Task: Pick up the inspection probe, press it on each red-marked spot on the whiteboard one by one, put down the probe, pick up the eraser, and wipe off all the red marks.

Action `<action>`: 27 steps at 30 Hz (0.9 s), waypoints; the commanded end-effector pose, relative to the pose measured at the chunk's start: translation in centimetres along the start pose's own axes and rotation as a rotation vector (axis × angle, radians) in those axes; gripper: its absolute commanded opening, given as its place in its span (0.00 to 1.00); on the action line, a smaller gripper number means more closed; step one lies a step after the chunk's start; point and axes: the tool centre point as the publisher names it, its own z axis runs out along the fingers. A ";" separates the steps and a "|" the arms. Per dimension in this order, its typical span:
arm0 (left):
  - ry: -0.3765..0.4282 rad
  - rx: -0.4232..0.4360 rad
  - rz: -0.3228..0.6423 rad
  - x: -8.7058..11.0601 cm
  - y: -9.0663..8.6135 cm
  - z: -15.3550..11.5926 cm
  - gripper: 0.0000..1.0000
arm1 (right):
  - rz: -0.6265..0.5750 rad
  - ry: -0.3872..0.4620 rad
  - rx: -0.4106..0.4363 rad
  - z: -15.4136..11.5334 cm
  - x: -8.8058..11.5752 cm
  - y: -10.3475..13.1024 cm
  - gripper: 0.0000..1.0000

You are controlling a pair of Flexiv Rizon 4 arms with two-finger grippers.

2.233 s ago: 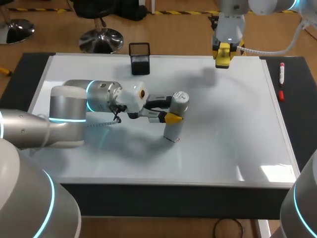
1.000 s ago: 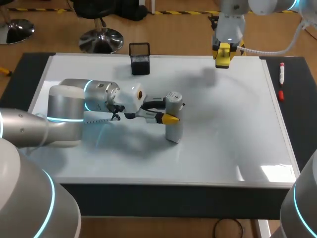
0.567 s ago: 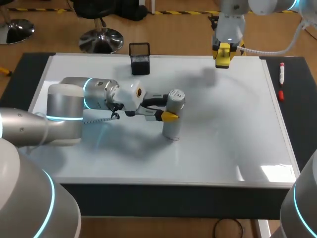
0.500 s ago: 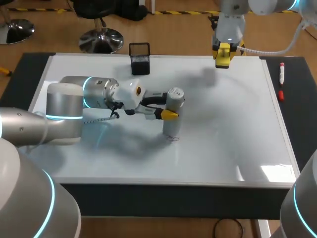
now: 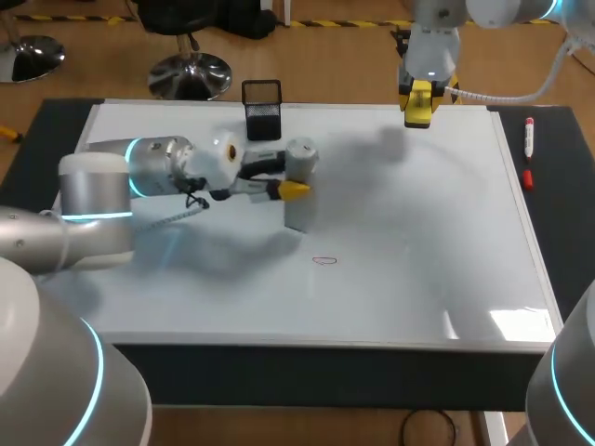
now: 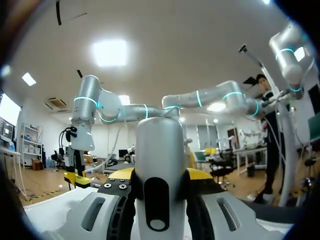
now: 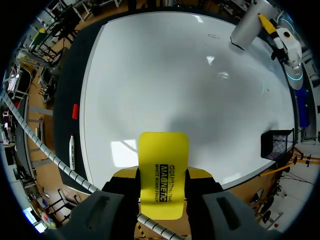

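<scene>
Nearest, low and a little right of centre in the head view, one small red mark (image 5: 323, 261) (a thin looped outline) sits on the whiteboard (image 5: 418, 242), which covers most of the table (image 5: 558, 214). Up and left of it, clear of the mark, the left pincer (image 5: 294, 181) comes in from the left side and is closed around the inspection probe (image 5: 298, 212), a grey cylinder held roughly upright. The left wrist view shows both fingers pressed to its sides. Whether its lower end touches the board I cannot tell. Farther back, at the right edge, a red-capped marker (image 5: 528, 137) lies on the table beside the board. At the upper middle a black mesh holder (image 5: 262, 110) stands on the board's far edge. At the upper right the right pincer (image 5: 418, 107) hangs over that far edge, clamped on the yellow eraser (image 7: 163, 165).
</scene>
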 end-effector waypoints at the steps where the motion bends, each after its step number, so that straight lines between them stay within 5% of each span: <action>1: -0.051 -0.005 0.014 -0.4 -2.0 -2.2 0.00 | -0.002 0.003 0.001 -0.2 0.1 0.0 0.00; 11: -0.182 -0.001 0.067 -4.0 -4.6 -7.8 0.00 | -0.002 0.003 0.001 -0.2 0.1 0.0 0.00; 27: -0.272 -0.014 0.119 -8.0 -7.7 -13.5 0.00 | -0.002 0.003 0.001 -0.2 0.1 0.0 0.00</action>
